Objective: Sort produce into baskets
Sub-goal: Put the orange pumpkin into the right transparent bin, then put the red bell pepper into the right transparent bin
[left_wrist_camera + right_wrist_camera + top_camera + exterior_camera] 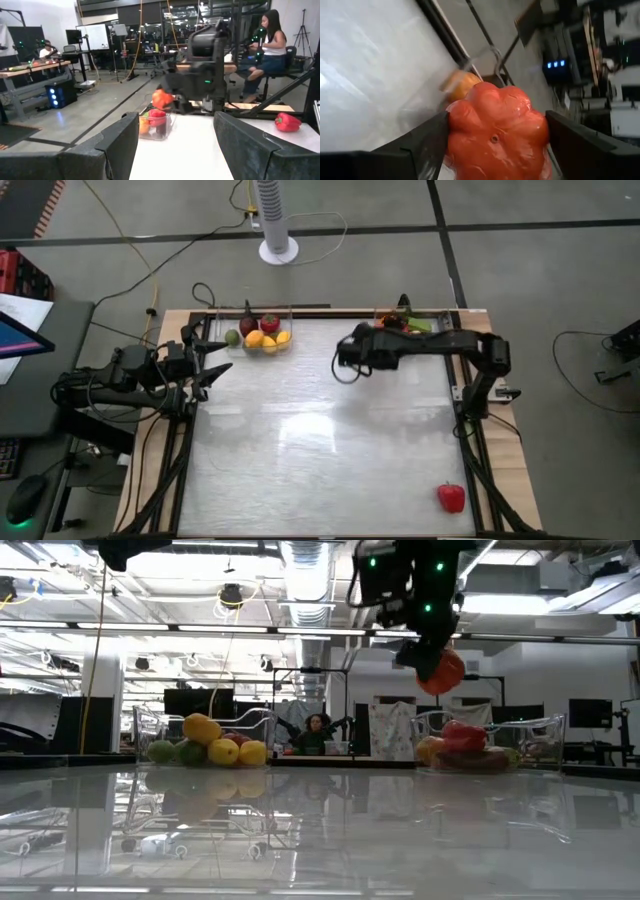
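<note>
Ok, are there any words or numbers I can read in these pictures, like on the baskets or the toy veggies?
None can be read.
The baskets and the toy produce carry no writing.
The whiteboard in the room behind has marks, but they are too small and blurred to read.

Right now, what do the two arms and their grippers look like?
Both arms are dark, nearly black, jointed links with black cables looping alongside. The left gripper has two broad, flat matte-black fingers. The right gripper has the same wedge-shaped fingers, and small green lights glow on its wrist housing.
</note>
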Available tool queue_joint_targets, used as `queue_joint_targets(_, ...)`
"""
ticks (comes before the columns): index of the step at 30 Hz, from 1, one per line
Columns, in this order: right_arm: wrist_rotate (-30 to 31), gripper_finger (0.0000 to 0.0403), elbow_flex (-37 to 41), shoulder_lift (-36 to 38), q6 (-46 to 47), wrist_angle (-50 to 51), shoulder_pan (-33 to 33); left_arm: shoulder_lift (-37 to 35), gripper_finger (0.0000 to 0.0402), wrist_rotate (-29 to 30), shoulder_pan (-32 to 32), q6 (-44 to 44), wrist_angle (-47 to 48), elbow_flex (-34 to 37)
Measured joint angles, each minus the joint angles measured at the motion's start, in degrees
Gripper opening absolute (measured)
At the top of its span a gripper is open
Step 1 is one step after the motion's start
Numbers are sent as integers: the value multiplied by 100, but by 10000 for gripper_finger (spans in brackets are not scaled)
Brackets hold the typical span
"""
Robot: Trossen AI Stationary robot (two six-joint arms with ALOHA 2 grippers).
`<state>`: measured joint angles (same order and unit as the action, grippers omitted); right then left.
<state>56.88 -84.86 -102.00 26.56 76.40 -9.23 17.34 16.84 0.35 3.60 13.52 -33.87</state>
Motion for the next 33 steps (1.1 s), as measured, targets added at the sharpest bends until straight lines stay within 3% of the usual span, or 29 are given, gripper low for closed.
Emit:
queue_joint_targets(8,-263,373,0,2,-361,-41,-852,0,245,0,-2,110,-2,0)
queue_joint_targets(14,-397,377,0,2,-448,-45,-1147,0,245,0,1,113,-11,0)
queue_joint_targets(30,-618,358,-2,23,-437,247,-1092,0,245,9,1,222,-109,0)
queue_joint_targets(33,-1101,353,-2,89,-184,366,-925,0,245,9,1,222,-107,0)
